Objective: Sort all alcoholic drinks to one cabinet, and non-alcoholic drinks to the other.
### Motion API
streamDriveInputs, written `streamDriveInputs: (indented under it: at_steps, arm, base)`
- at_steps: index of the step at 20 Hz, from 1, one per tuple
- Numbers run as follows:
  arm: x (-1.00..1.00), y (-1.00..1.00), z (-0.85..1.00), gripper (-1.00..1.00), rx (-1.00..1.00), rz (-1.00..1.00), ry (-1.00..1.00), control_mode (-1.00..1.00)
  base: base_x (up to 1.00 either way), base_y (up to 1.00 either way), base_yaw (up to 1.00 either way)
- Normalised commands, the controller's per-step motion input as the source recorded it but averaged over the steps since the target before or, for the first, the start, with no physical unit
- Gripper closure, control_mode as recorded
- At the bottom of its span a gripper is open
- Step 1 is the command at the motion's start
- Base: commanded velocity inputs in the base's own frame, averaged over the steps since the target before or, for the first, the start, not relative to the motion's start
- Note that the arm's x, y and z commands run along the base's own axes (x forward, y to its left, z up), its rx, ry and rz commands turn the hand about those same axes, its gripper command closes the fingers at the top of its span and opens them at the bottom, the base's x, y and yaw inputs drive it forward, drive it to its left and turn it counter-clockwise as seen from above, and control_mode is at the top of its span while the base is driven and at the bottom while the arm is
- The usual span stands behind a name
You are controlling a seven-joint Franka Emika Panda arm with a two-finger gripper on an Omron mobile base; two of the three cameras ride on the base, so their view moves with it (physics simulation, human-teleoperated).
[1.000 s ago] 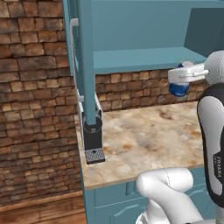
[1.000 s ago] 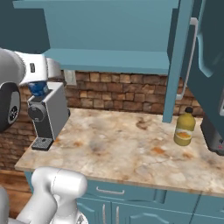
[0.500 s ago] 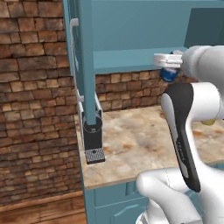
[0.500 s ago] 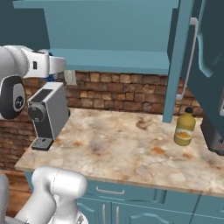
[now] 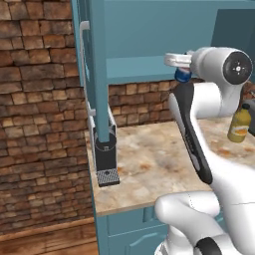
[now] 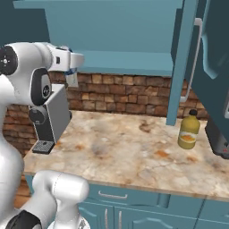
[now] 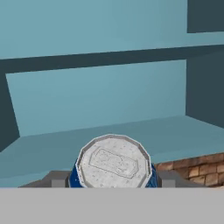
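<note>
Raised toward the cabinet, end effector grips soda can.

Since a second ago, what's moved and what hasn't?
The arm has moved the blue soda can forward and lifted it to the open cabinet shelf, the jaws staying closed on it throughout. The juice bottle, the coffee machine and the counter have stayed as they were.

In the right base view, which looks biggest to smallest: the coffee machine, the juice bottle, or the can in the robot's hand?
1. Coffee machine, by far the largest.
2. Juice bottle.
3. Can, smallest, though the gripper hides part of it and it is held farther back, so its rank against the bottle is unsure.
</note>
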Motion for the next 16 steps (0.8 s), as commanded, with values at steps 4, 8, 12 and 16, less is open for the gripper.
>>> streamDriveInputs:
  at_steps: [4,8,12,16]
  arm:
    - [0.71,-0.29,-0.01,1.0,0.03,0.0,0.0,-1.0]
    - [0.84,-0.06,-0.12,1.0,0.0,0.0,0.0,-1.0]
    - [0.78,0.0,-0.04,1.0,-0.01,0.0,0.0,-1.0]
    - [0.68,0.0,-0.14,1.0,0.0,0.0,0.0,-1.0]
  base:
    - [0.0,0.0,0.0]
    - [0.0,0.0,0.0]
    - [0.0,0.0,0.0]
    - [0.0,0.0,0.0]
